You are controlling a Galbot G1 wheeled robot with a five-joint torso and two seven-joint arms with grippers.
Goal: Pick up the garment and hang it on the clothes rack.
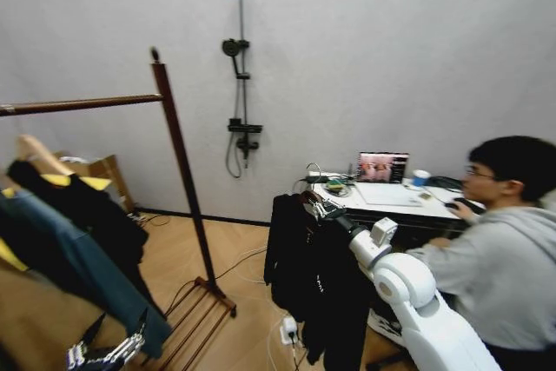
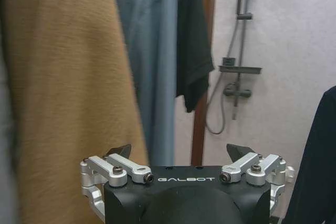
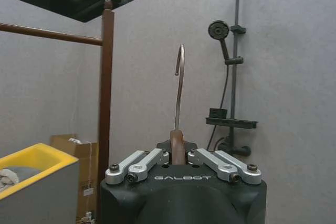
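Observation:
The garment [image 1: 313,280], a long black jacket, hangs in the air in front of the desk, right of the clothes rack. My right gripper [image 1: 318,207] holds it from the top, shut on its hanger. In the right wrist view the gripper [image 3: 177,148] clamps the hanger's neck, and the silver hook [image 3: 179,85] stands up, apart from the rack's rail [image 3: 50,33] and post [image 3: 106,103]. The dark reddish-brown rack's rail [image 1: 78,104] and post [image 1: 180,162] stand at the left. My left gripper [image 1: 104,354] sits low beside the rack's clothes, open [image 2: 181,153] and holding nothing.
A teal-blue shirt [image 1: 78,271] and a black top [image 1: 87,206] hang on the rack. A black shower-head stand [image 1: 240,67] is on the back wall. A person [image 1: 512,241] sits at a desk [image 1: 391,197] on the right. Cables and a power strip [image 1: 289,329] lie on the floor.

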